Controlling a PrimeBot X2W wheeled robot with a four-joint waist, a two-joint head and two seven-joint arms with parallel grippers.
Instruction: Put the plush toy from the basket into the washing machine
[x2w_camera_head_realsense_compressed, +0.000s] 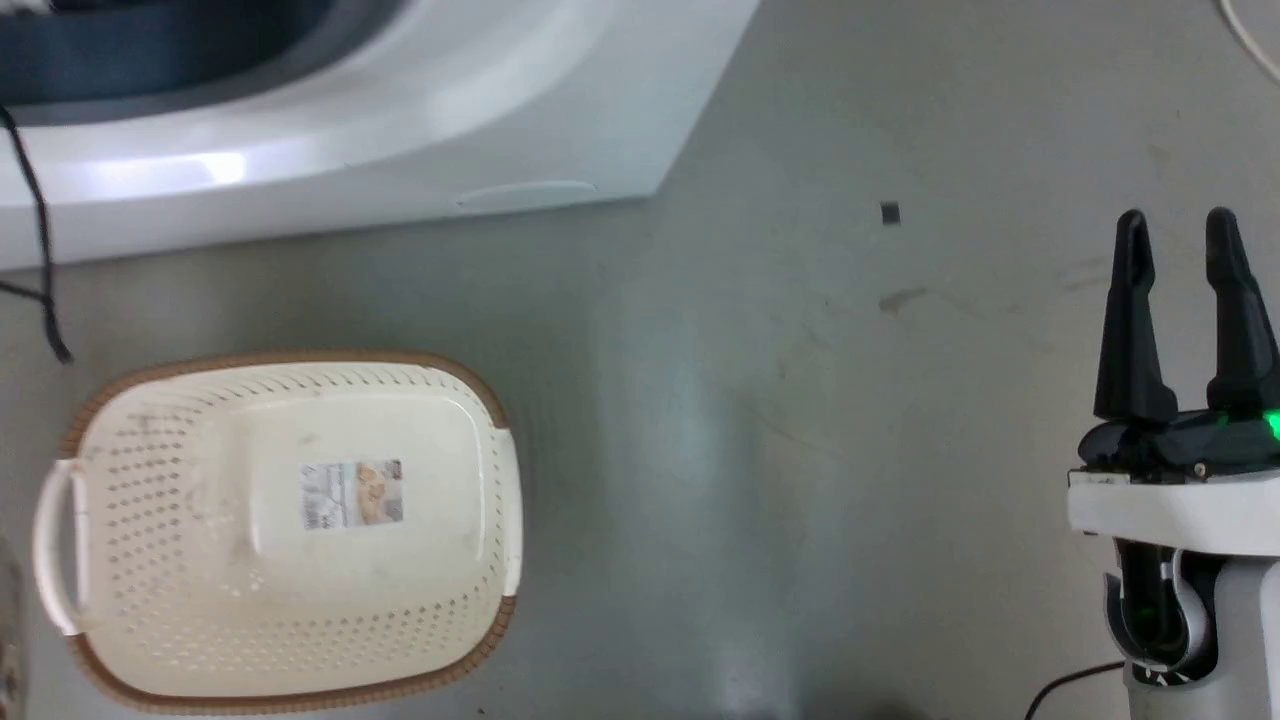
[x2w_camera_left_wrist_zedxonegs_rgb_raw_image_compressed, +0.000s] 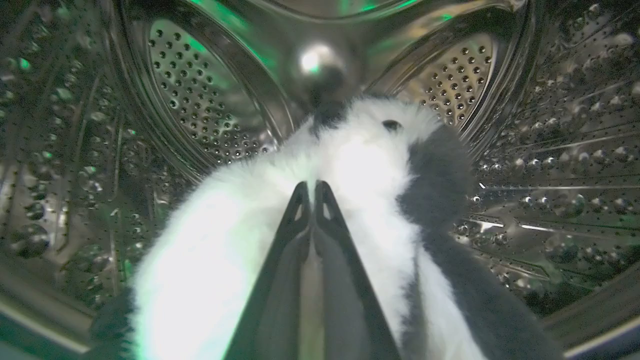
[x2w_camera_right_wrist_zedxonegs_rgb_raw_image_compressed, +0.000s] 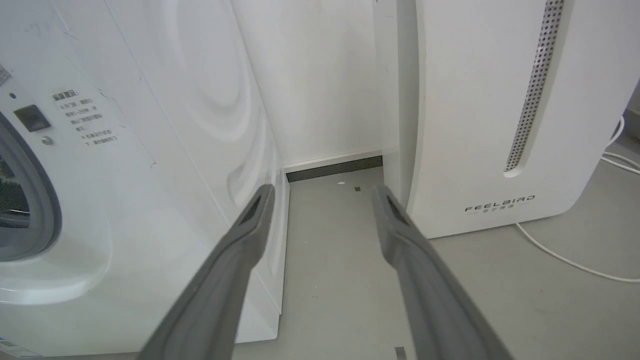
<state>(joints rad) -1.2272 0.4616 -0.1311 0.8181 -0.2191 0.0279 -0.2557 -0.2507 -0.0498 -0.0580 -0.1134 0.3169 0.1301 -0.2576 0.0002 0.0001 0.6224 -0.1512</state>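
Reaching into the large white front-loading washing machine, inside its steel drum, w/ the fluffy black-and-white panda plush toy clamped, the left tool is closed; right tool open. Risk: fur snags at release, toy drags out w/ arm.

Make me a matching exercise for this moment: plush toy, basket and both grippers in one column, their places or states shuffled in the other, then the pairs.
Column one:
1. plush toy
2. basket
3. left gripper
4. right gripper

Column two:
A. open, holding nothing, above the floor
B. inside the washing machine drum
C. standing on the floor, nothing in it
D. shut on white fur

Pairs: 1-B, 2-C, 3-D, 4-A.
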